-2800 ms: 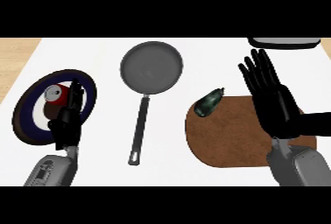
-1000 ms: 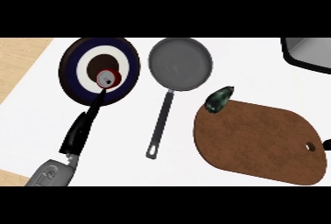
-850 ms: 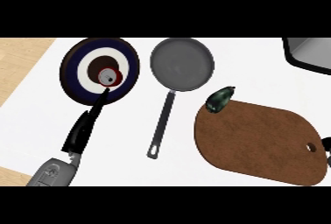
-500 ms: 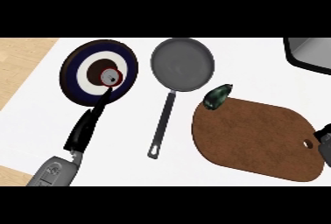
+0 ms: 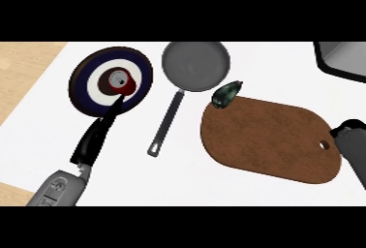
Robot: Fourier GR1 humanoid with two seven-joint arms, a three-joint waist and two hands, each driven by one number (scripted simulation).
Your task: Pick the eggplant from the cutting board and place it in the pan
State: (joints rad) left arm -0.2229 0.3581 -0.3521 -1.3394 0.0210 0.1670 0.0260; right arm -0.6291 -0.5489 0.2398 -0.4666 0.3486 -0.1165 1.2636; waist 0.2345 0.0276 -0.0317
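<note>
The left hand (image 5: pixel 97 138) lies slantwise at the lower left, on a grey forearm. We see it edge-on: black, fingers straight and pressed together, the tips over a round plate (image 5: pixel 85 72). The right hand (image 5: pixel 349 127) shows only as a black patch at the right edge, just beside the cutting board (image 5: pixel 271 140); we cannot tell whether it is spread or closed.

The eggplant (image 5: pixel 227 93) is small, dark and glossy, greenish-black and oval. It rests on the top left edge of the brown cutting board, close to the rim of the pan (image 5: pixel 195 59).

The pan is round with a plain grey inside, and its long handle points down the white desk (image 5: pixel 271 193). The plate has a dark blue rim and a white ring. A small red can with a silver top sits near its brown middle. Part of a dark grey container (image 5: pixel 346 58) shows at the top right.
</note>
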